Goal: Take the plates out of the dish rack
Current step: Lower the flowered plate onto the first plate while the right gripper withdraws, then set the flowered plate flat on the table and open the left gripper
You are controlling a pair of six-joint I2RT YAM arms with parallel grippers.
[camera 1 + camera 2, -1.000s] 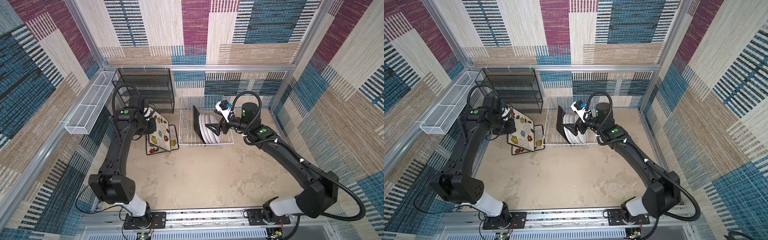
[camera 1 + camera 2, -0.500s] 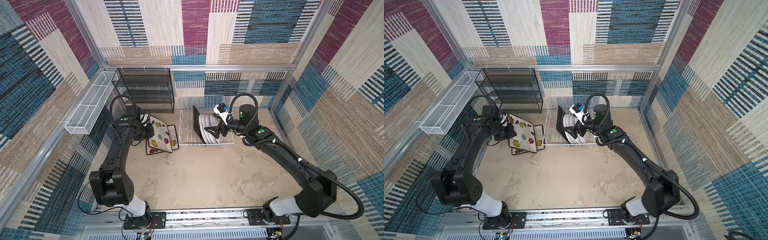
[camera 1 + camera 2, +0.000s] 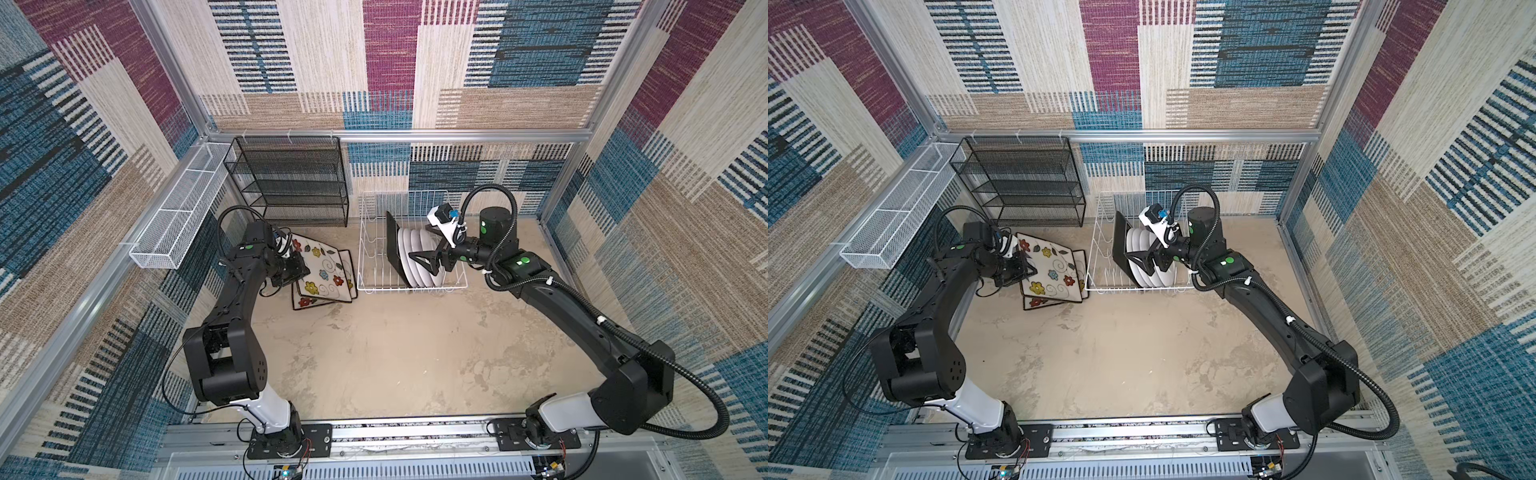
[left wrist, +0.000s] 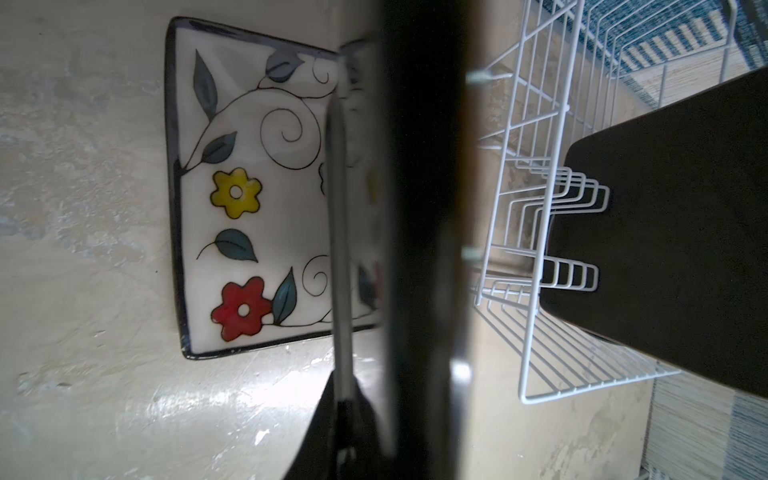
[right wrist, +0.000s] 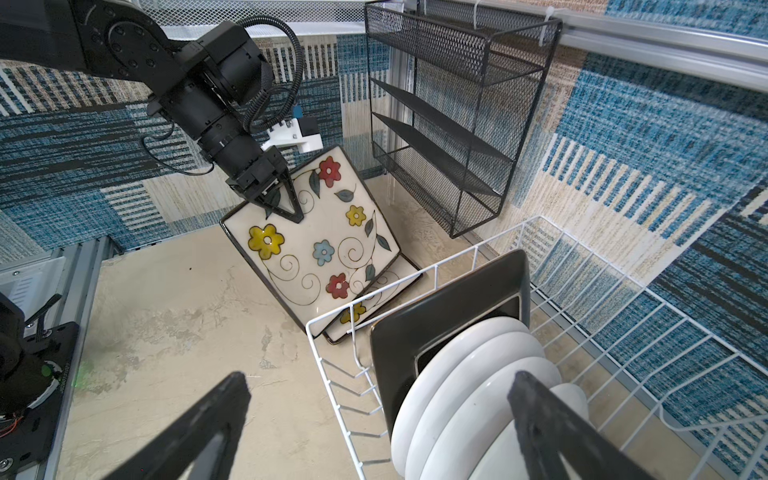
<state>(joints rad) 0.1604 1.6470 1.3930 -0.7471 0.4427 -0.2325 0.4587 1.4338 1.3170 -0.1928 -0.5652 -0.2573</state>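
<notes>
Bare floor (image 3: 374, 353) open mid-cell, dish rack (image 3: 368, 249) wires fencing plates (image 3: 419, 279), black shelf unit (image 3: 291, 183) behind

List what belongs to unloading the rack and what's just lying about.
Job: white wire dish rack; black-backed square plate and round white plates in it; flowered square plate in shut left gripper; another flowered plate beneath; open right gripper.
Lying about: black mesh shelf unit; long white mesh basket.

Both top views were bright, evenly lit and sharp, with soft shadows on the floor (image 3: 374, 353) and wide-angle stretch toward the corners. In the left wrist view a square plate (image 4: 419, 208) close to the lens was a dark blur, and glare whitened the floor. The right wrist view was crisp except the right gripper (image 5: 380, 376), its fingers (image 5: 199, 428) soft.
</notes>
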